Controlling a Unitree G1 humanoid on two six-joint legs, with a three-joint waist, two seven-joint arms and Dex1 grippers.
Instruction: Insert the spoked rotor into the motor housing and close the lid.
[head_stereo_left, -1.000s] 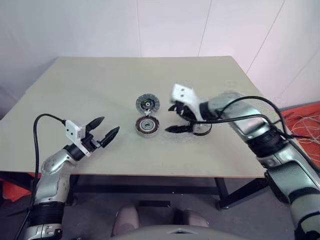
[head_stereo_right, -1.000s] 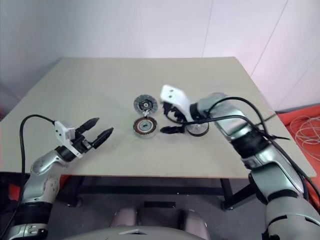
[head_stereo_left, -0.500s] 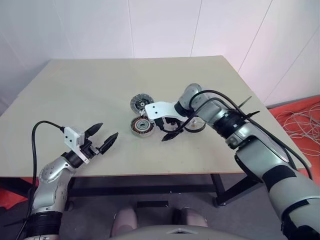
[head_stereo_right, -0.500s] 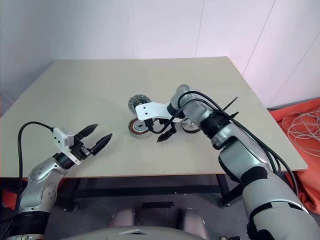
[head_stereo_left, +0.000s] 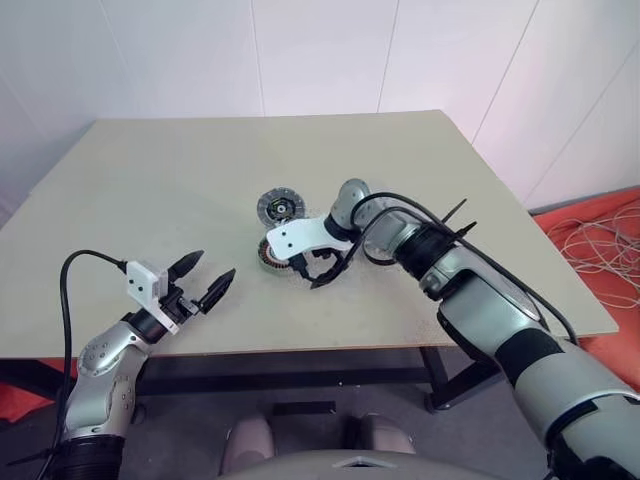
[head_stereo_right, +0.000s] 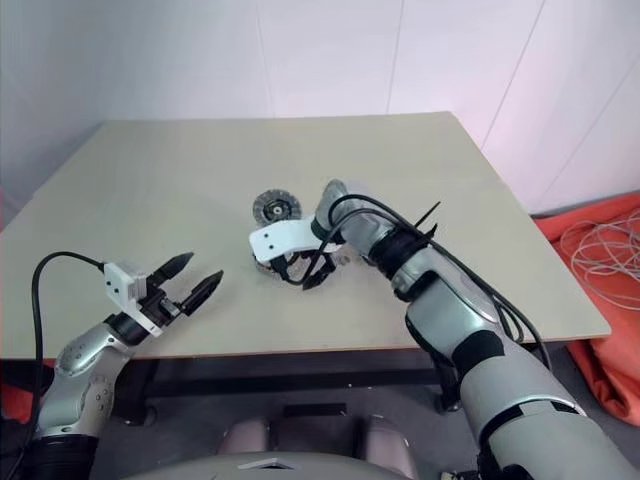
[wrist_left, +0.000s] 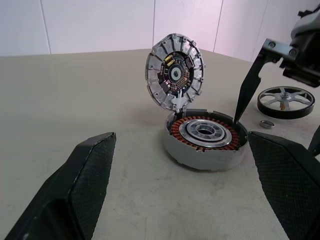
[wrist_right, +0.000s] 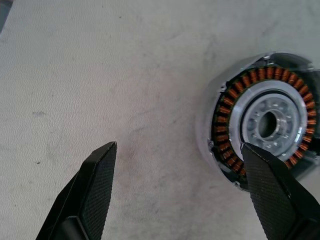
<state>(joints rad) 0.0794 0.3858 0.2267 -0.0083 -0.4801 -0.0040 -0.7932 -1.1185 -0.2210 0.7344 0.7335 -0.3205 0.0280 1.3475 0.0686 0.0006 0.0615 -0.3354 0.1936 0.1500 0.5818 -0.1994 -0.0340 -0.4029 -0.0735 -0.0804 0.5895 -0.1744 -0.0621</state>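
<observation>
Left gripper (head_stereo_left: 205, 279): jaws wide, empty, above near table edge.
Right gripper (wrist_right: 180, 195): jaws wide, empty, one finger over the motor housing.
Motor housing (wrist_left: 206, 139): mid-table, uncovered.
Spoked rotor (wrist_left: 285, 102): flat beside housing.
Lid (wrist_left: 176, 77): propped upright behind housing.

From the head views the right tool (head_stereo_left: 313, 270) and its arm cover most of the motor housing (head_stereo_left: 268, 256) and most of the spoked rotor (wrist_left: 285, 101), which the left wrist view shows whole
</observation>
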